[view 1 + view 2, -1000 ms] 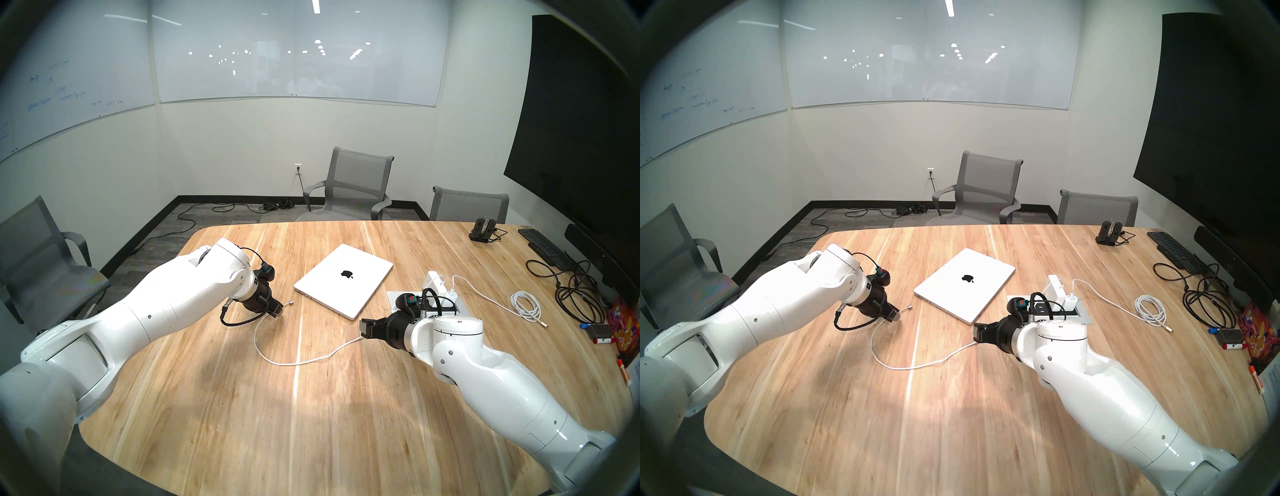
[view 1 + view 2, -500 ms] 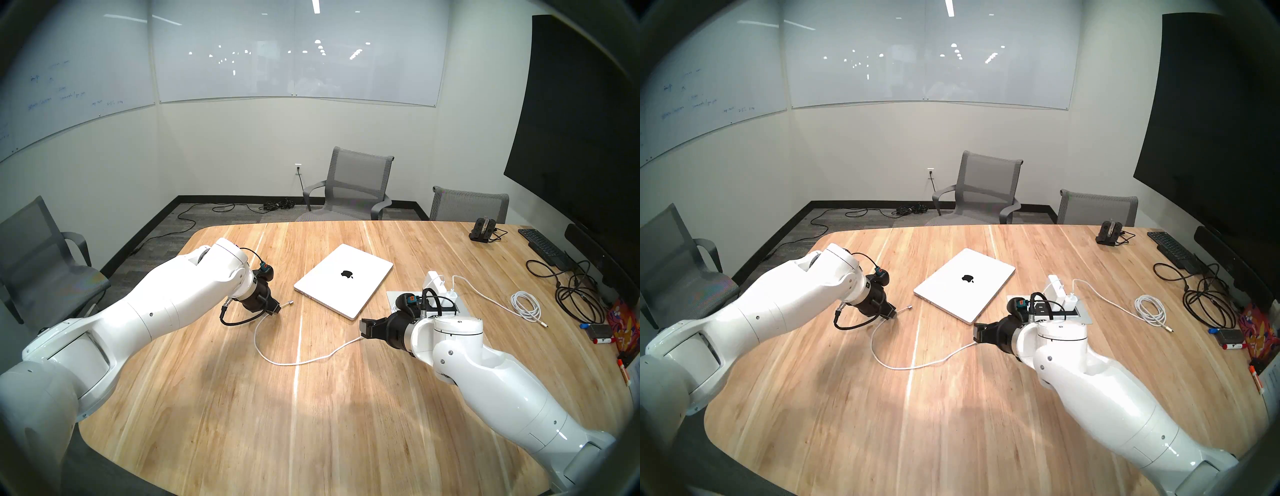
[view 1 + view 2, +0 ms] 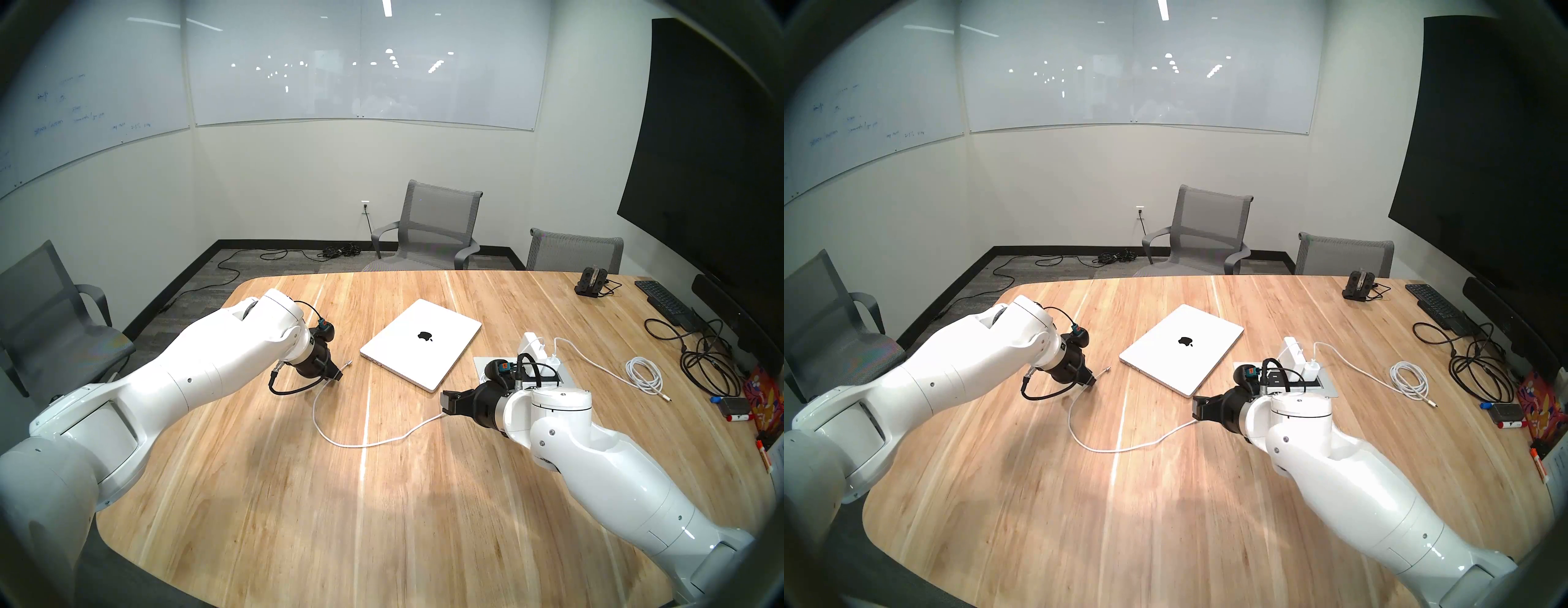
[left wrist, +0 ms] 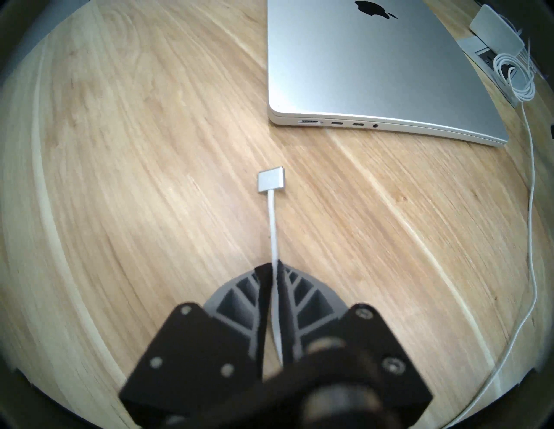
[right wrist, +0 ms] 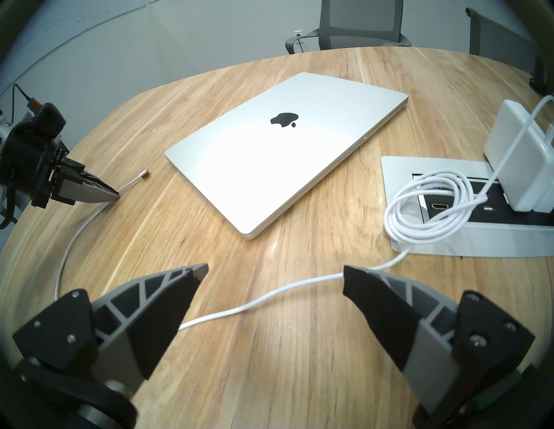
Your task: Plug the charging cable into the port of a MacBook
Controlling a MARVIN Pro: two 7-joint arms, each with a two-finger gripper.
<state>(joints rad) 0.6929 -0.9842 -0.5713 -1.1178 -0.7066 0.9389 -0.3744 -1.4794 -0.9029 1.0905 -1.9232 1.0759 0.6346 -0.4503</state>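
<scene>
Your left gripper (image 4: pixel 274 263) is pinched onto the charging cable (image 4: pixel 272 221) a short way behind the plug (image 4: pixel 271 179), which sticks out ahead, just off the table (image 3: pixel 297 509). Right gripper (image 5: pixel 274 281) hangs with jaws wide apart, holding nothing, cord running under it. MacBook (image 3: pixel 420 342) lies closed mid-table; its port edge faces the plug, 4 openings showing. Risks: grip sits on soft cord, so the plug may droop or twist and miss the port; a hard push could slide the laptop. Bare wood between plug and laptop edge gives you room; slack loop behind.
</scene>
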